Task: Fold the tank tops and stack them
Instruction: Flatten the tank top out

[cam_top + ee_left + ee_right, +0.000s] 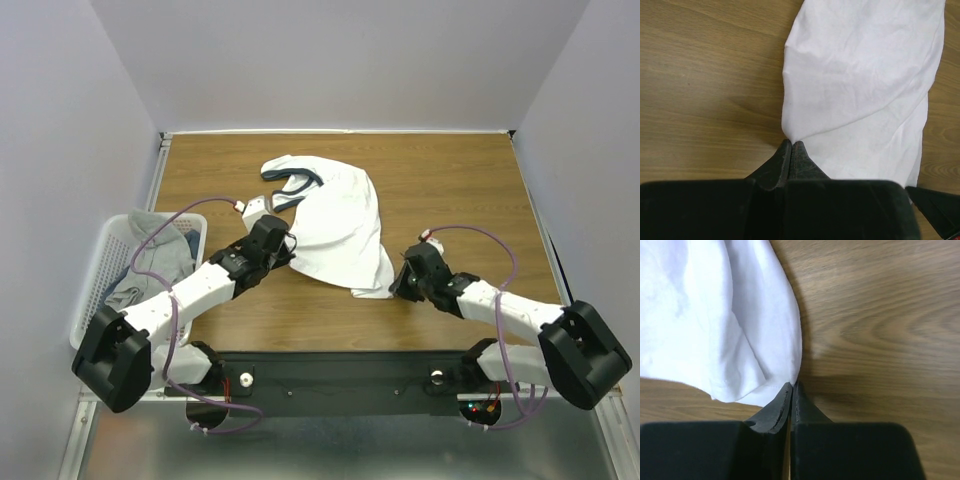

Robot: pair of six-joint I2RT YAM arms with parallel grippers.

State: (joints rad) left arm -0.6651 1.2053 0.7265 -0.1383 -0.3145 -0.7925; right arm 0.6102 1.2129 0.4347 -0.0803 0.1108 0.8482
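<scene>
On our left, a white lattice basket (92,272) sits at the edge of the wooden table (460,190), with grey tank tops (165,255) heaped inside it, well apart from the work. A purple cable (175,225) loops from the left arm across the basket's near corner. From above, that arm's wrist covers a bit of the cloth's left edge.

The white tank top (340,225) lies in the middle of the table between our two grippers. It is rumpled and doubled over on itself in soft, broad folds. The navy-edged openings (296,185) curl up at its far end, and the hem end points toward us.

The left gripper (791,145) has its fingers pressed fully together on the left edge of the top, where the fabric puckers into the tips. The right gripper (791,386) is likewise clamped tight, its tips pinching the near right corner of the hem, down on the wood.
</scene>
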